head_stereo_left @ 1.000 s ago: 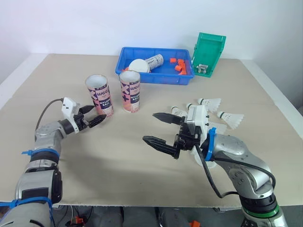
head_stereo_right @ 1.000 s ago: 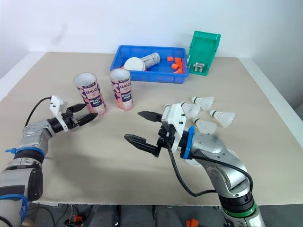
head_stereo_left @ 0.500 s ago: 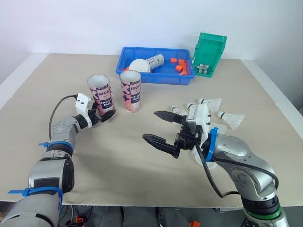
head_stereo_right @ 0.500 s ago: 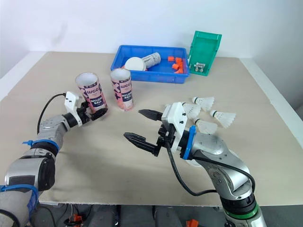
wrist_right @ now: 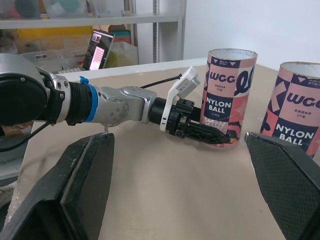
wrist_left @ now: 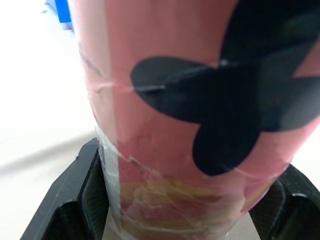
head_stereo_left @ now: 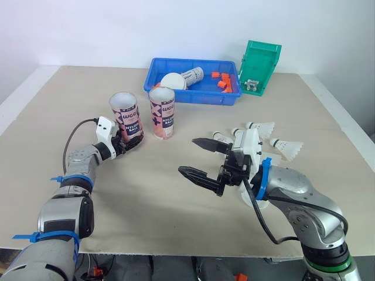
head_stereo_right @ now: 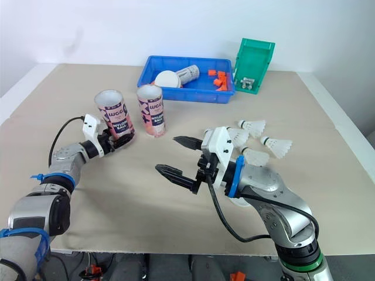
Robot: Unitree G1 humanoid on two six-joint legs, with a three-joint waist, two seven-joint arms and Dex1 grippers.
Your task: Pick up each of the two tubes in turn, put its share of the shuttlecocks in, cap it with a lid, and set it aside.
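Observation:
Two pink tubes printed "NYLON BALL" stand open-topped on the table: the left tube [head_stereo_left: 126,115] and the right tube [head_stereo_left: 162,111]. My left gripper [head_stereo_left: 130,141] reaches in low from the left, and its black fingers [wrist_left: 75,200] hug the base of the left tube [wrist_left: 190,115] on both sides. My right gripper [head_stereo_left: 187,156] hovers wide open over the table's middle, holding nothing. Several white shuttlecocks [head_stereo_left: 261,127] lie beside and behind my right wrist. The right wrist view shows the left gripper [wrist_right: 210,135] at the left tube [wrist_right: 227,85].
A blue bin [head_stereo_left: 193,95] at the back holds a white lid [head_stereo_left: 171,81], a lying tube [head_stereo_left: 190,75] and orange pieces [head_stereo_left: 221,82]. A green bin [head_stereo_left: 259,67] stands tilted to its right. The table's front edge is near both arms.
My left gripper moved from open beside the left tube to closed around its base. My right gripper has barely moved.

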